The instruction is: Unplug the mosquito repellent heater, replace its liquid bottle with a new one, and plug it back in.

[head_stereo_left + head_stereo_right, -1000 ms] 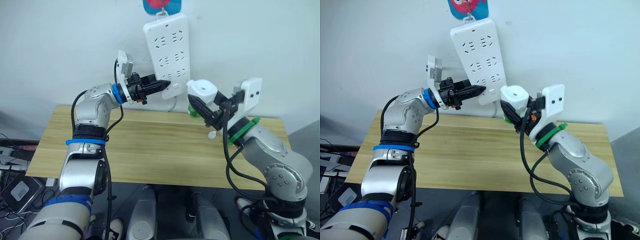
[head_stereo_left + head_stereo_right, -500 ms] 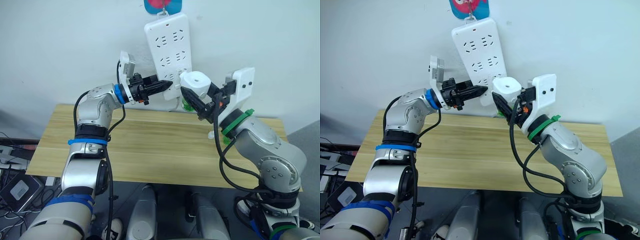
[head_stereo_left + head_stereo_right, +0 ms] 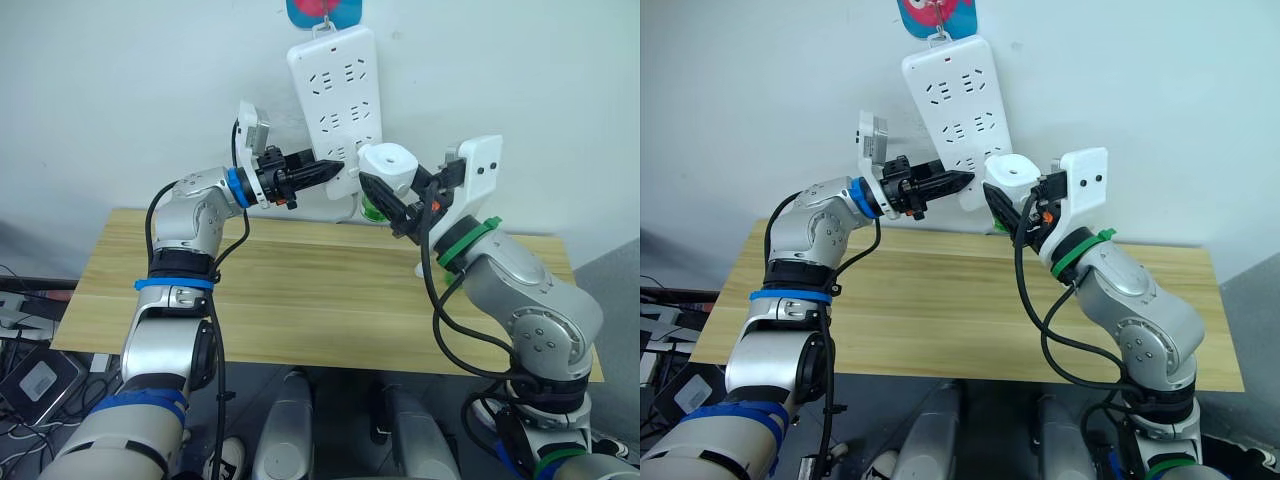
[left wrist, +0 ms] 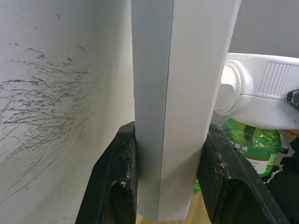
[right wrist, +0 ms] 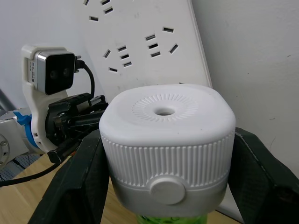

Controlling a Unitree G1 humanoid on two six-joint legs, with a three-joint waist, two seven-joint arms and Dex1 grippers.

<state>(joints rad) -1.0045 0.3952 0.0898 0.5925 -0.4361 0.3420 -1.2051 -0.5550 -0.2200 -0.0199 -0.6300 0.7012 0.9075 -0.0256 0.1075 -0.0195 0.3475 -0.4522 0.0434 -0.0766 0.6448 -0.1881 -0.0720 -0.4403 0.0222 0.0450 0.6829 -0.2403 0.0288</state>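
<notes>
White power strip (image 3: 340, 110) hanging on the wall above a wooden table (image 3: 290, 300). Left gripper (image 3: 328, 170) clamped on the strip's lower edge, one finger (image 4: 114, 179) on each side. Right gripper (image 3: 392, 205) closed around the mosquito repellent heater (image 3: 388, 167), held upright just beside the strip's lower right corner, round hole facing up. Green bottle (image 4: 252, 147) attached beneath the heater. Small white cap (image 3: 424, 268) resting on the table below the right arm.

Small print is seen on the label of the green bottle (image 4: 256, 148) under the mosquito repellent heater (image 4: 261, 94), but only part of it can be read.
</notes>
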